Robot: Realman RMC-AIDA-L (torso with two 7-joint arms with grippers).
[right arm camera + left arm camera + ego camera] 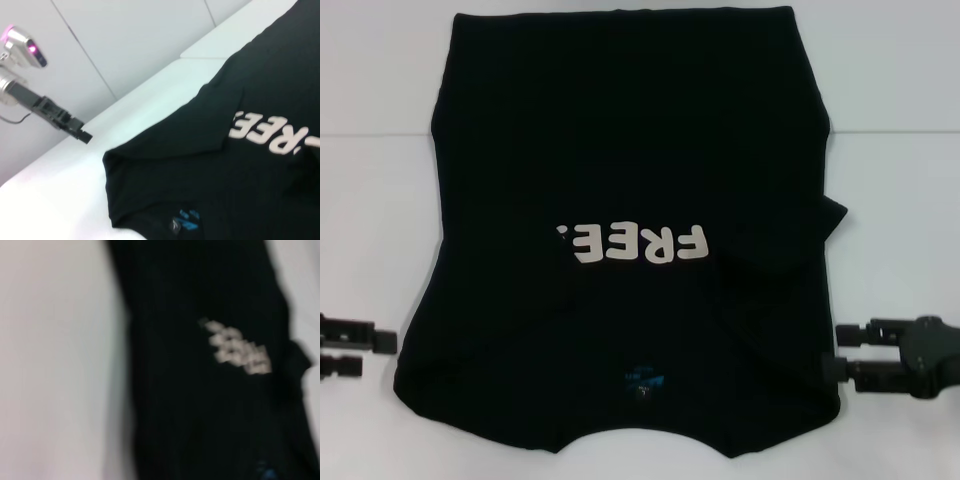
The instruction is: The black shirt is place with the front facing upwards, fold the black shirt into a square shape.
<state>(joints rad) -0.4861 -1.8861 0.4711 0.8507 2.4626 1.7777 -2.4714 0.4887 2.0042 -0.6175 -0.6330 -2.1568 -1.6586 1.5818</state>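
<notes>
The black shirt lies flat on the white table, neck end toward me, with both sleeves folded in over the body. Its white letters read upside down, the last one partly covered by a fold. A small blue neck label shows near the front edge. My left gripper sits just off the shirt's left edge, open and holding nothing. Beside the shirt's right edge my right gripper is open too. The right wrist view shows the shirt, its letters, its label and the left gripper beyond.
The white table has bare surface on both sides of the shirt. A seam runs across it at the back. The left wrist view shows the shirt blurred, with bare table beside it.
</notes>
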